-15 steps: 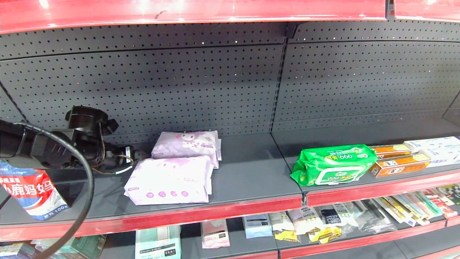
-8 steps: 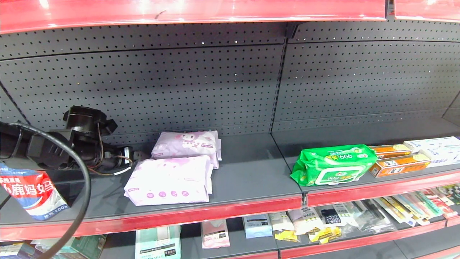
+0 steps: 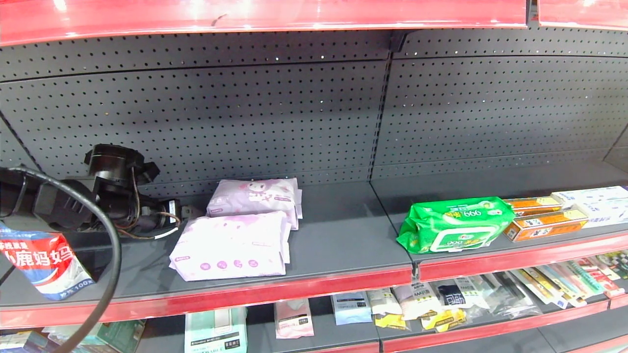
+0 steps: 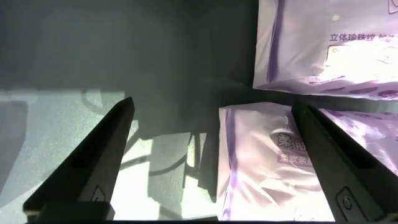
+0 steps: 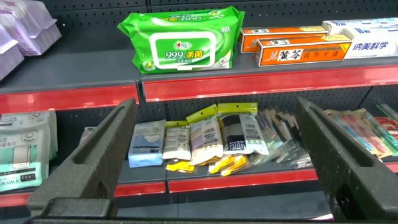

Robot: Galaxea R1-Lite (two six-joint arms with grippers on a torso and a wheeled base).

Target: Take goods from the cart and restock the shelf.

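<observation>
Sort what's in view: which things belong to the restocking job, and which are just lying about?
Job, likely: left gripper, fingers open; front pink pack and rear pink pack beside it; shelf.
Lying about: green wipes pack, orange boxes, white boxes, red-and-blue bag, hanging packets below.

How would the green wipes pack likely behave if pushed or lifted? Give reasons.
The green pack looks soft: its film wrinkles at the ends, so it probably sags when lifted. Lying flat on the shelf, it should slide, not roll.
</observation>
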